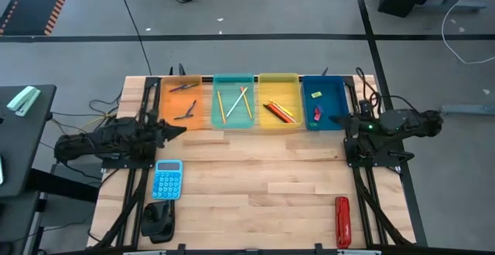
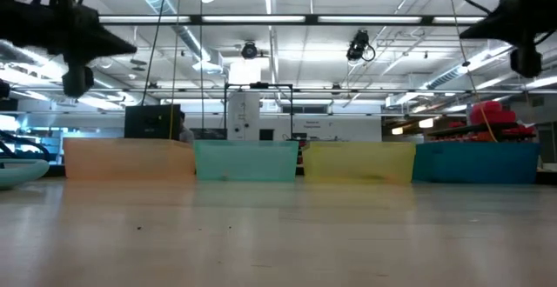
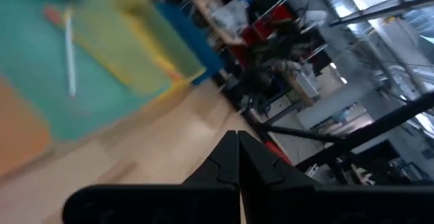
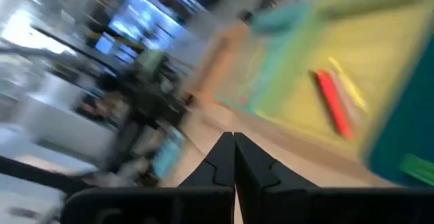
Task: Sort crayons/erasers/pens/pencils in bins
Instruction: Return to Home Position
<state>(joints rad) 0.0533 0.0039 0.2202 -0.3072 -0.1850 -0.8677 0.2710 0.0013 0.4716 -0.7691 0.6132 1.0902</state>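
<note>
Bins [image 1: 234, 78]: 4 in a row, upper centre of the high view, at the table's [image 1: 263, 174] far edge; orange, teal, yellow, dark blue from frame left to right. Pens [image 1: 186, 113] in the orange one, pencils [image 1: 233, 104] in teal, crayons [image 1: 280, 112] in yellow, erasers [image 1: 315, 113] in dark blue. Left gripper [image 1: 179, 130] at frame left, just below the orange bin's lower edge, fingers pressed shut, nothing held. Right gripper [image 1: 338, 119] at frame right over the dark blue bin's lower right corner, closed too, empty. Light-blue calculator [image 1: 167, 180] lower left, red oblong tool [image 1: 342, 222] lower right.
</note>
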